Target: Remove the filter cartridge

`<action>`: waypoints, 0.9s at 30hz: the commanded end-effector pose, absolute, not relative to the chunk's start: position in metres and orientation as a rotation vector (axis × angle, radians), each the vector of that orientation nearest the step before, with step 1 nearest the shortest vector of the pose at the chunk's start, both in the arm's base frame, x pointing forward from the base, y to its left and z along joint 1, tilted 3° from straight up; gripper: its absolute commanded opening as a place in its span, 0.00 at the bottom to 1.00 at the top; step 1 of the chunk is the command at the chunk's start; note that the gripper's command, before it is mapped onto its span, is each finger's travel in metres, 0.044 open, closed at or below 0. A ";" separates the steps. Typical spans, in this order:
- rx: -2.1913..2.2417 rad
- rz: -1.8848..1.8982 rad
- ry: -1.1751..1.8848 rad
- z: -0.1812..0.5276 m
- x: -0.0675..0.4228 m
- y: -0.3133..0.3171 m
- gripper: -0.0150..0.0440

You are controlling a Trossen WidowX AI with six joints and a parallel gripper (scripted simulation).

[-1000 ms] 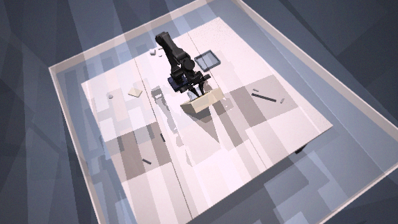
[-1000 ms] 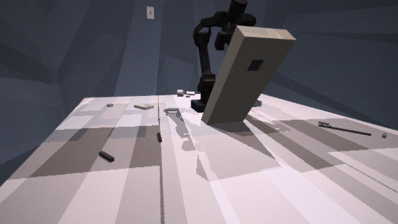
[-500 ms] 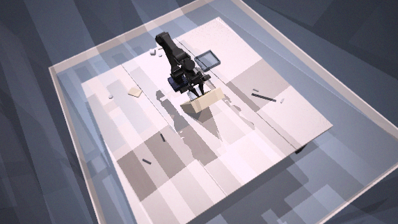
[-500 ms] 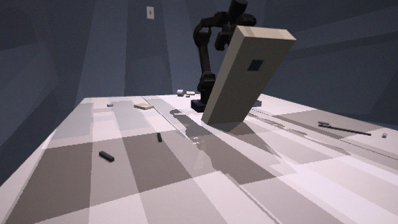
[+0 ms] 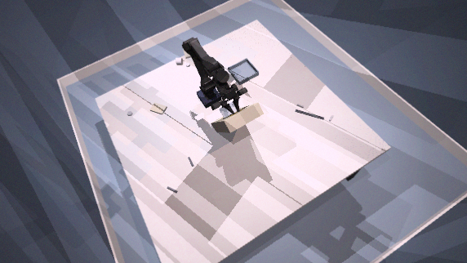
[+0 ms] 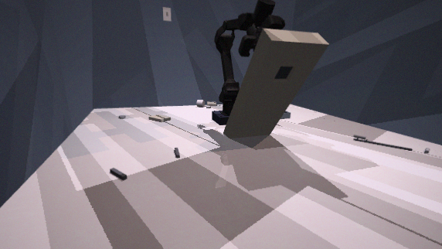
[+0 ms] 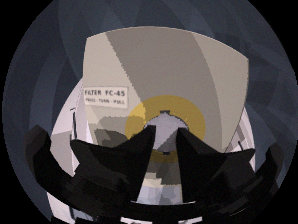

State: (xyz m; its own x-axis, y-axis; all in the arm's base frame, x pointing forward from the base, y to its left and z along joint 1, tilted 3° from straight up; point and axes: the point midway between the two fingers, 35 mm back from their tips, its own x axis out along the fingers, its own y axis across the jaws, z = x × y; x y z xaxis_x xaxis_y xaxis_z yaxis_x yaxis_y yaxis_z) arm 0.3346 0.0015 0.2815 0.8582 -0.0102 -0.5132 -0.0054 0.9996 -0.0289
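Pressing into the panel, the hand is clenching the stiff, likely slippery filter by its slots.

Label plate: a small white rectangular label sits on the face of the tilted beige service panel, up and to the left of the yellow ring seen in the wrist view.
Top line: reads roughly "FILTER FC-45", though the first word is blurry and I can't be sure of it.
Second line: smaller print, reads roughly "PRESS - TURN - PULL".
Dark square: a dark square patch on the panel's other face in the exterior view carries no readable writing.
Wall plate: a pale rectangular plate on the dark wall shows no legible text.
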 end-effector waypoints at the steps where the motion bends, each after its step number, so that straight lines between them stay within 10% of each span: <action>1: -0.030 -0.005 0.541 0.281 0.335 0.001 0.37; 27: -0.663 0.177 0.528 0.276 0.339 0.002 0.25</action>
